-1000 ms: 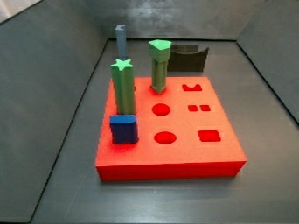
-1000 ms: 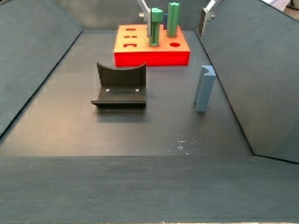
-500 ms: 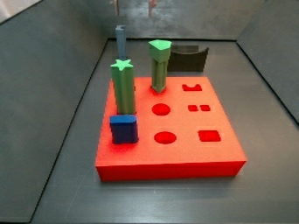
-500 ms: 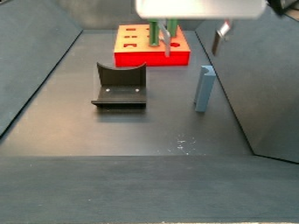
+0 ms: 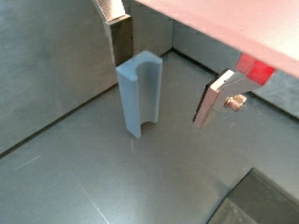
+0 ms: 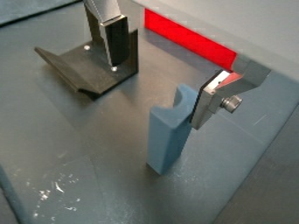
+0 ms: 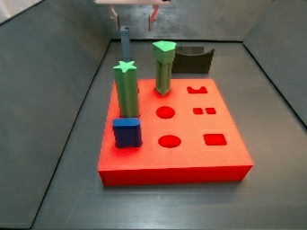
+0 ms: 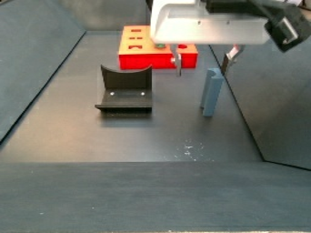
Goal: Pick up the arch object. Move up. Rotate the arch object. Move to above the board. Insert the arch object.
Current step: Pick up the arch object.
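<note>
A: What fills the scene, biggest first?

B: A dark grey floor with walls, then the board (image 7: 174, 135) — flat, red, carrying two green pegs (image 7: 127, 90) and a short blue block (image 7: 127, 132). The fixture (image 8: 124, 89) stands apart on the floor.

A: And the arch object?

B: The arch object (image 8: 213, 92) stands upright on the floor near the side wall, well apart from the board, long axis vertical.

A: Where is the gripper?

B: The gripper (image 5: 166, 66) is just above it, fingers (image 5: 219, 96) spread wide, nothing pinched — the peg's top sits between them, not yet touched. By my judgement, a straight descent, then closing, comes next.
</note>
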{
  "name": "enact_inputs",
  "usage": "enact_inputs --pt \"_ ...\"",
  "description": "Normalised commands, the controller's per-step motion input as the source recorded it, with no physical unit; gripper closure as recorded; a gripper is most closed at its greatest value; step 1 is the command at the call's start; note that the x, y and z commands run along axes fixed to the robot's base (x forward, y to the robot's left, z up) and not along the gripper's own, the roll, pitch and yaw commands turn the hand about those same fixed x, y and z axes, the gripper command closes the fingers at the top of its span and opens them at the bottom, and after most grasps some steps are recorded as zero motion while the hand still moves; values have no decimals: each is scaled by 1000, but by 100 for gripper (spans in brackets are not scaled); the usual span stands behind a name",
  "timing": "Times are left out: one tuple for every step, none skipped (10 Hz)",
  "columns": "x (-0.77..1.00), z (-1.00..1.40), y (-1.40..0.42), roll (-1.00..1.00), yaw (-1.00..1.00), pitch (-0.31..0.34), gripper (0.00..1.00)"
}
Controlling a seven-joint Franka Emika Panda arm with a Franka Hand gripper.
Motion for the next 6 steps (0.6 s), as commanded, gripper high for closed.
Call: enact_inputs --pt "-31 -243 43 1 0 0 0" --pt "-97 -146 63 0 0 0 0" --pt "-143 -277 54 0 0 -10 0" --pt "-117 -286 74 0 0 -20 0" --pt "-49 -180 0 0 0 -11 0" --pt "-20 -23 0 -66 0 -69 0"
